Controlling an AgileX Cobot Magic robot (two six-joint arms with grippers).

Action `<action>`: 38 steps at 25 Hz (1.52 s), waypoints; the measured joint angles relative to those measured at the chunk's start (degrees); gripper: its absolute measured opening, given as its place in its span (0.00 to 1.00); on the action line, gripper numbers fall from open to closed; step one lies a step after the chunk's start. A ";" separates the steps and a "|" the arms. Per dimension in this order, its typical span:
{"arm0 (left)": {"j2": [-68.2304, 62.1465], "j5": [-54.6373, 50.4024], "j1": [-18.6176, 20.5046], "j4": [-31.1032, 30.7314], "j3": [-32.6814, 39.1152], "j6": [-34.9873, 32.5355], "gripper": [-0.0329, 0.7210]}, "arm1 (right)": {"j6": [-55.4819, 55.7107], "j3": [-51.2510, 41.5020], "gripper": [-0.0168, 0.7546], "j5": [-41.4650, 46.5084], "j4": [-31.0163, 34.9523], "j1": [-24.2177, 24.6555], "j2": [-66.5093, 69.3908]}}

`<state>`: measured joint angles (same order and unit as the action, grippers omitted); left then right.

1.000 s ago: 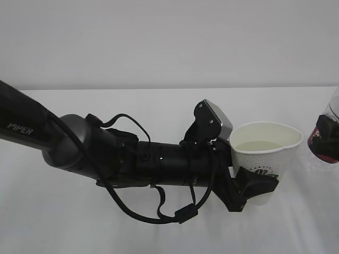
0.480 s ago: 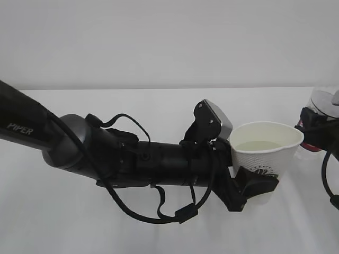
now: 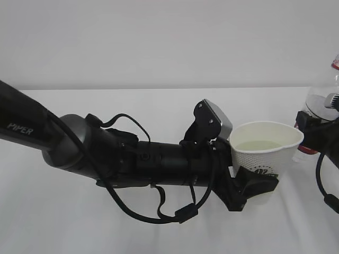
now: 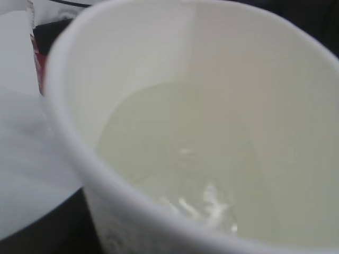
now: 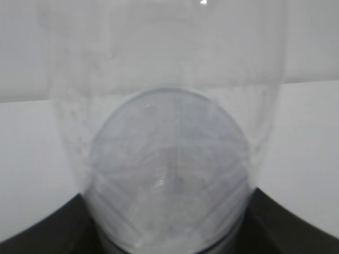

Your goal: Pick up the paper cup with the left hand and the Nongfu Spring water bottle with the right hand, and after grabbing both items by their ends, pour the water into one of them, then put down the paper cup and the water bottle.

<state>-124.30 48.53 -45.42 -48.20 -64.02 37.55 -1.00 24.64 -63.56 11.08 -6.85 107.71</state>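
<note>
Gripping the paper cup (image 3: 265,151) low on its wall, the left hand (image 3: 253,185) pinching it upright near mid-table (image 3: 159,106), with pale water (image 3: 258,145) inside. At the right edge, the right hand (image 3: 317,133) clamped on the Nongfu Spring water bottle (image 3: 323,114), close beside the cup's rim, red label partly showing. In the right wrist view, only the clear bottle (image 5: 167,159) between dark jaw edges.

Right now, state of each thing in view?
paper cup: upright, gripped low on its wall, partly filled
water: in the cup, level
Nongfu Spring water bottle: held at frame edge, beside the cup
left end effector: closed on the cup
right end effector: closed on the bottle
</note>
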 joint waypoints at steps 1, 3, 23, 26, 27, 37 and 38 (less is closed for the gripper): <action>0.00 0.00 0.00 0.00 0.00 0.00 0.69 | 0.00 0.00 0.56 0.00 0.00 0.00 0.00; 0.00 0.00 0.00 0.00 0.00 0.00 0.69 | 0.00 0.00 0.56 0.00 0.00 0.00 0.00; 0.00 0.00 0.00 0.00 0.00 0.00 0.69 | -0.10 0.00 0.62 0.00 0.00 0.00 0.00; 0.00 0.00 0.00 0.00 0.00 0.00 0.69 | -0.10 0.00 0.64 0.00 0.00 0.00 0.00; 0.00 0.00 0.00 0.10 0.00 0.00 0.69 | -0.10 0.00 0.64 0.00 0.00 0.00 0.00; 0.00 0.11 0.00 0.43 0.00 0.00 0.69 | -0.10 0.00 0.69 0.00 0.00 0.00 0.00; 0.00 0.11 0.00 0.71 0.00 0.00 0.69 | -0.10 0.00 0.70 0.00 0.00 0.00 0.00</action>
<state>-124.30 48.64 -45.42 -47.48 -64.02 37.55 -1.09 24.64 -63.56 11.08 -6.85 107.71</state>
